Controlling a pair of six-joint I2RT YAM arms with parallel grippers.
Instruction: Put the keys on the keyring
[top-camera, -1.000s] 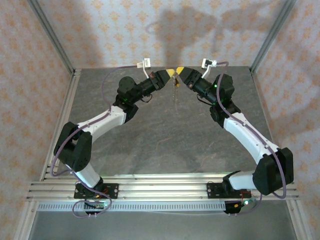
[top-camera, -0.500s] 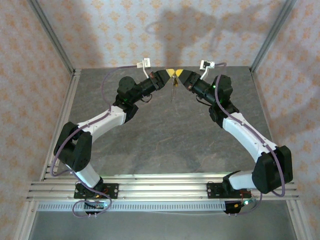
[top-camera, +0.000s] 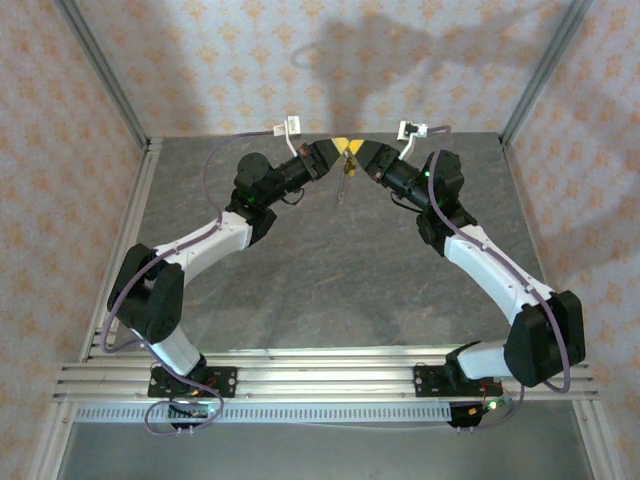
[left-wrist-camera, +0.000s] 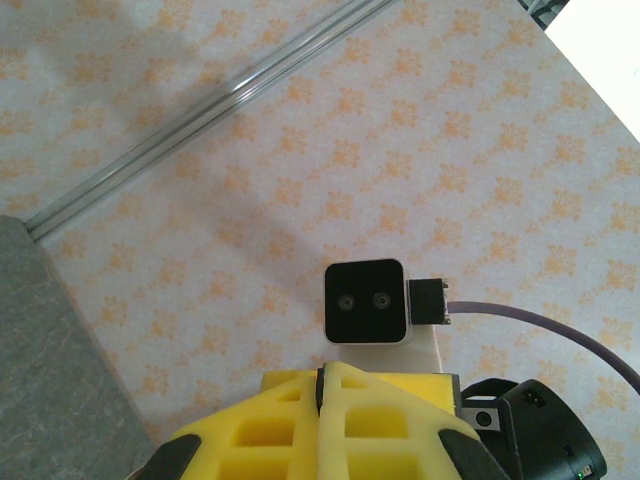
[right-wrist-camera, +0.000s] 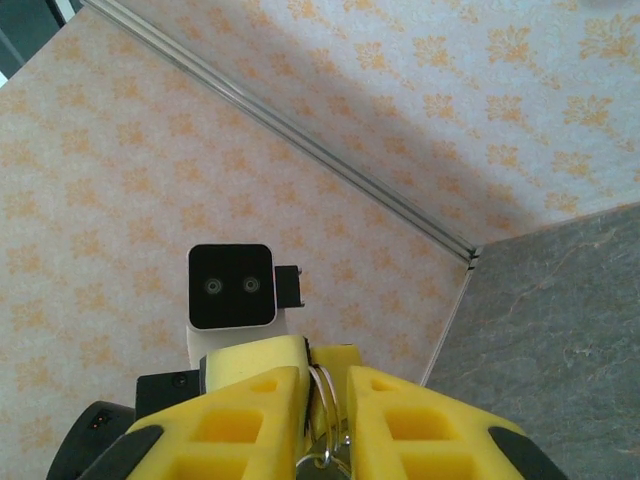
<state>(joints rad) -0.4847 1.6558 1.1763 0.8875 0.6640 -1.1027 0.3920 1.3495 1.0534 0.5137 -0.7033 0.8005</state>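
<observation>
Grey mottled table (top-camera: 300, 270), floral-papered walls (top-camera: 200, 60); left gripper (left-wrist-camera: 322, 380) pinched together, right gripper (top-camera: 362, 150) closing around the keyring (right-wrist-camera: 326, 396).

Right hand (right-wrist-camera: 320, 410) closing around thin wire keyring (right-wrist-camera: 323, 383), black-faced camera (right-wrist-camera: 232, 286) just beyond, patterned wall (right-wrist-camera: 450, 130)

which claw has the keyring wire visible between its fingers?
The right claw: its wrist view shows thin loops of the keyring in the gap between its yellow fingers. The left claw has its fingers meeting at a seam, nothing visible between.
</observation>
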